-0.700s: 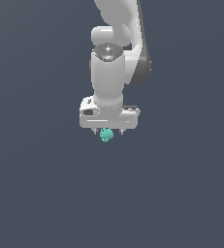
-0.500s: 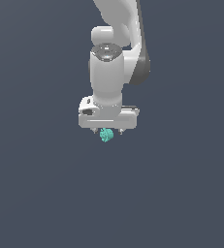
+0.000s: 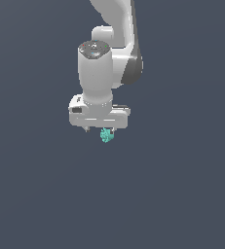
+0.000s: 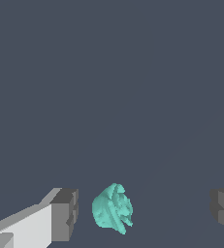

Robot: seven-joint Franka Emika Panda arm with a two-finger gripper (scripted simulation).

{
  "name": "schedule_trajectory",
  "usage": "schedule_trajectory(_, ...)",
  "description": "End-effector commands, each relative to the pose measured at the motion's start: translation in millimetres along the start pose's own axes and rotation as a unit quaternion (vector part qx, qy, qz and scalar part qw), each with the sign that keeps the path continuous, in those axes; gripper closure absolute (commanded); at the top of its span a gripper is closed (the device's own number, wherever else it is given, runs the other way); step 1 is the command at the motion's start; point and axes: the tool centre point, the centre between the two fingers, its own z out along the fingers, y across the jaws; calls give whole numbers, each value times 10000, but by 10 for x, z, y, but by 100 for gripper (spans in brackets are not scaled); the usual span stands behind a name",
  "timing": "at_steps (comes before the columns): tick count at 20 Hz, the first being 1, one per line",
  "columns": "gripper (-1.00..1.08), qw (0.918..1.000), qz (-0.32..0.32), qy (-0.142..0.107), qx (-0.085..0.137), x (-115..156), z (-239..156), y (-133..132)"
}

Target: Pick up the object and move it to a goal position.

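The object (image 3: 105,135) is a tiny teal-green knobbly lump, just below the white gripper (image 3: 100,130) in the exterior view. In the wrist view the object (image 4: 112,209) sits between the two grey fingertips (image 4: 65,214). It is close to one fingertip and far from the other, and touches neither. The jaws stand wide apart, so the gripper (image 4: 145,211) is open around the object. No goal marker shows in either view.
The white arm (image 3: 114,44) rises from the gripper to the top of the exterior view. The surroundings are a plain dark grey-blue surface with no other objects or edges in view.
The gripper and wrist have shifted toward the exterior view's left. The object has stayed in place and now sits off-centre under the hand.
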Motion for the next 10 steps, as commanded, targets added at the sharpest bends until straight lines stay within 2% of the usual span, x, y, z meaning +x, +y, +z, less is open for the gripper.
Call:
schedule_trajectory(1, -92, 10000, -37, -8, 2, -14, 20, -9)
schedule_trajectory(10, -92, 9986, -527, -90, 25, -225, 301, -37)
